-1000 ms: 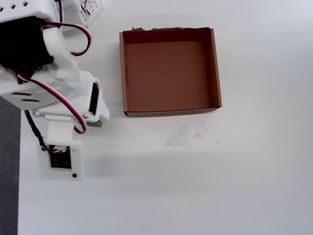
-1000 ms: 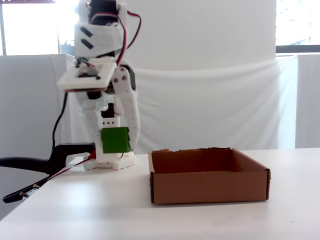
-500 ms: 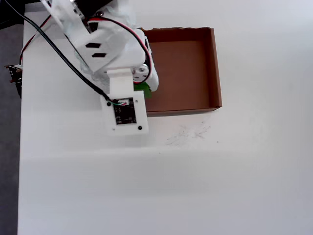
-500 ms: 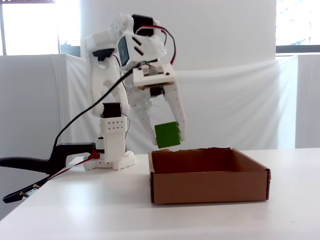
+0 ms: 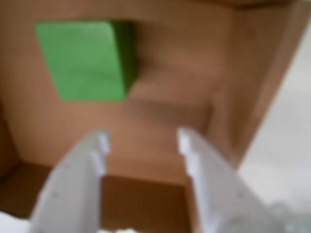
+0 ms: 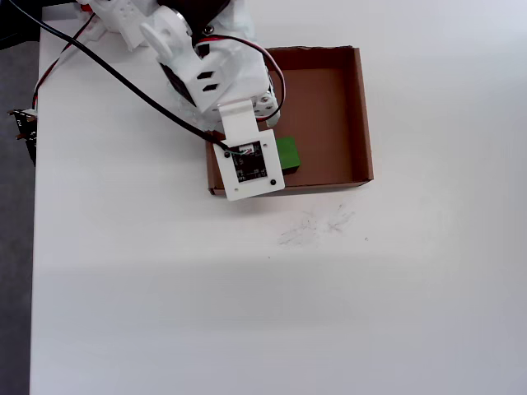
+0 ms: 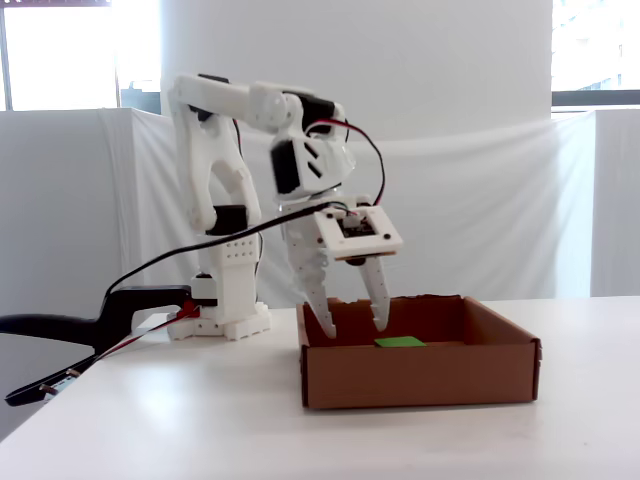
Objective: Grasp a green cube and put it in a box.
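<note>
Green cube (image 5: 87, 59) lay on the box (image 5: 175, 77) floor, just beyond the fingers (image 5: 97, 150). Fingers were spread, empty, hovering inside the box.

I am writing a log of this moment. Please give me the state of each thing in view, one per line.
green cube: released, lying on the floor inside the box.
box: upright on the table, holding the cube.
gripper: open, empty, poised over the box.
</note>
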{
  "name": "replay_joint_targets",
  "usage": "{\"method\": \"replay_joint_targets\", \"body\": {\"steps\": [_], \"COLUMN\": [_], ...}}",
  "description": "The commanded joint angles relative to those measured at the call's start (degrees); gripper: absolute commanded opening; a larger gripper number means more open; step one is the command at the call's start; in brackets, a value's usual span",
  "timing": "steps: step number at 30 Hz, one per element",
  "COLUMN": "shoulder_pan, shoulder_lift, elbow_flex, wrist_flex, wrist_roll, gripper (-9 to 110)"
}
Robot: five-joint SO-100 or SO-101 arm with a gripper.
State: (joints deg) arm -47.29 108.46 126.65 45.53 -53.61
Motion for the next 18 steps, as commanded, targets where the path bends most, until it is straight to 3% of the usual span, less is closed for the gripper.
{"method": "replay_joint_targets", "body": {"steps": [1, 18], "shoulder_pan": [-0.1, 3.3], "shoulder_lift": [0.2, 0.9], "elbow_flex": [-0.7, -1.8], "wrist_flex": [-0.9, -0.9], "wrist_roll": [0.4, 0.4], "gripper": [19, 19]}}
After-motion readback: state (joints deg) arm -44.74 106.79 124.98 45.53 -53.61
